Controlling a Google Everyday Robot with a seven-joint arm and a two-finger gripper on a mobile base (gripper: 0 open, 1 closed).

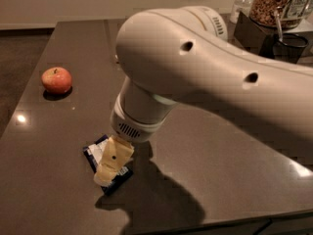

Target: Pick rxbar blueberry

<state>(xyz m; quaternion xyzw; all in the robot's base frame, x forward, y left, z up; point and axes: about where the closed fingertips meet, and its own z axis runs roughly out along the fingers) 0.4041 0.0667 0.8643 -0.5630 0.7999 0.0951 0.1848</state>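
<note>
The rxbar blueberry, a flat dark navy bar with a white label, lies on the dark table near its front left. My gripper points down right over the bar, its yellowish fingers covering the bar's middle but still a few centimetres above it. The big white arm fills the upper right of the view and hides the table behind it.
A red apple sits at the table's left side. At the back right stand a jar of granola, a dark holder and a clear bottle. The table's front edge runs just below the bar.
</note>
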